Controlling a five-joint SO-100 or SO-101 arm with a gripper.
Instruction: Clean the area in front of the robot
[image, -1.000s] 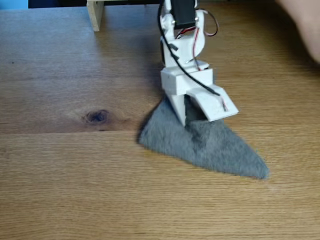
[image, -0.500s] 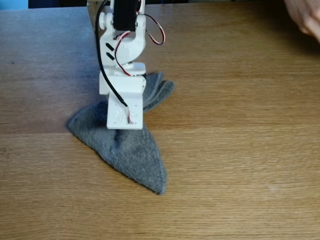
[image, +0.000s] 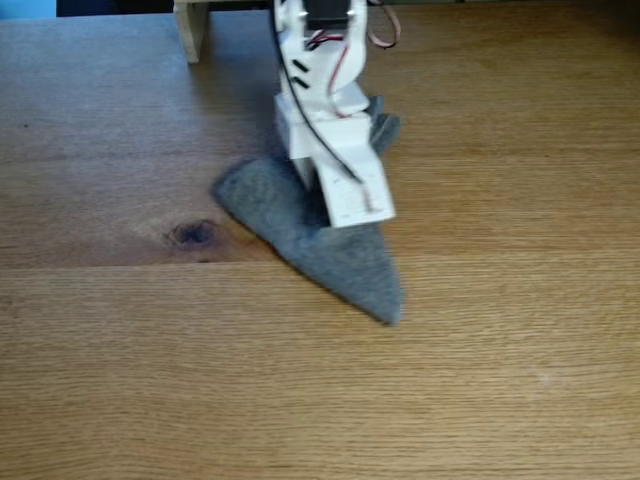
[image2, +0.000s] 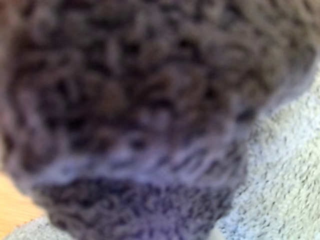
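My arm (image: 320, 80) has swung back right, dragging the grey terry cloth (image: 330, 250) across the oak tabletop (image: 500, 300); gripper (image: 335, 205) apparently clamped on cloth bunched under its fingers, wiping ongoing.

I see the arm (image: 325, 110) has swung back from the 9 o'clock side toward centre in the fixed view, dragging the grey cloth (image: 320, 240) with it — the cloth's long point now aims at 5 o'clock. The dark knot (image: 193, 233) in the surface (image: 500, 380), covered half a second ago, is bare again. The hand at 2 o'clock has gone.
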